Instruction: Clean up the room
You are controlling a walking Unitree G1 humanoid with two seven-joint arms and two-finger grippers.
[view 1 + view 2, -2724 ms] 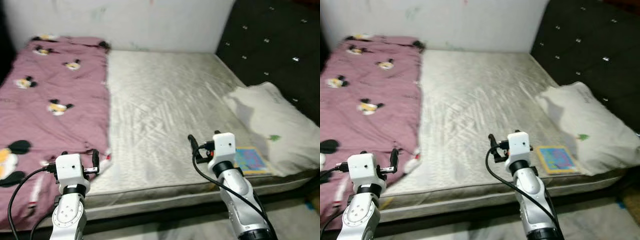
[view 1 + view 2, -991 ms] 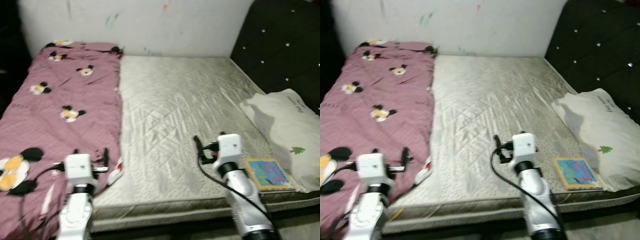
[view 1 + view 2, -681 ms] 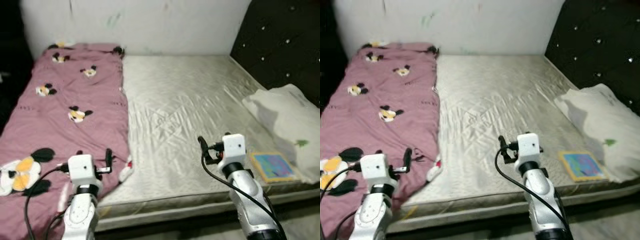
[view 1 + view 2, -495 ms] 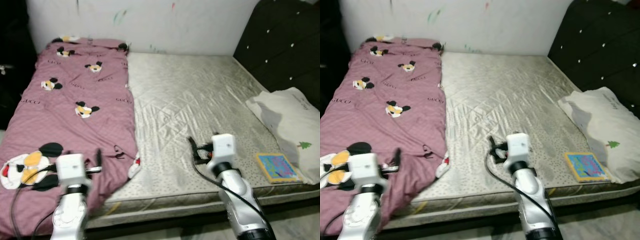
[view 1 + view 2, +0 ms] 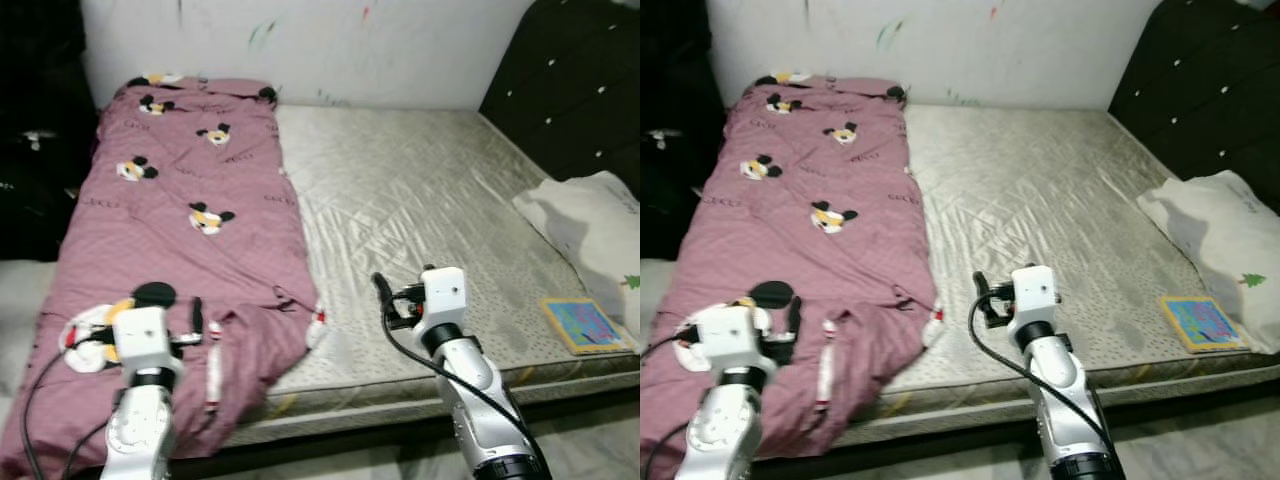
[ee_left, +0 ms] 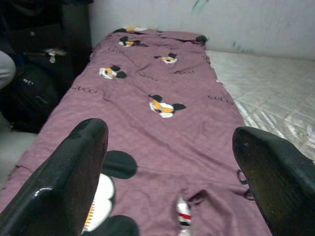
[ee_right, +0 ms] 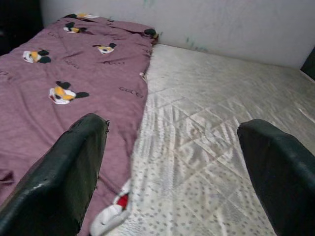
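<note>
Across the bed's left half lies a mauve blanket printed with cartoon mice (image 5: 190,210), its near corner crumpled and hanging over the mattress edge. Above that corner hovers the left gripper (image 6: 172,162), fingers spread wide and empty. Bare beige quilted mattress (image 5: 420,190) fills the middle, where the right gripper (image 7: 170,167) is raised, also wide open. Farther right, a colourful square picture book (image 5: 587,325) rests near the edge, just beside a white pillow (image 5: 595,225) against the black tufted headboard (image 5: 575,90).

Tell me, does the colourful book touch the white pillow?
Cannot tell. In the right eye view the book lies right beside the pillow, but their meeting edge is unclear.
</note>
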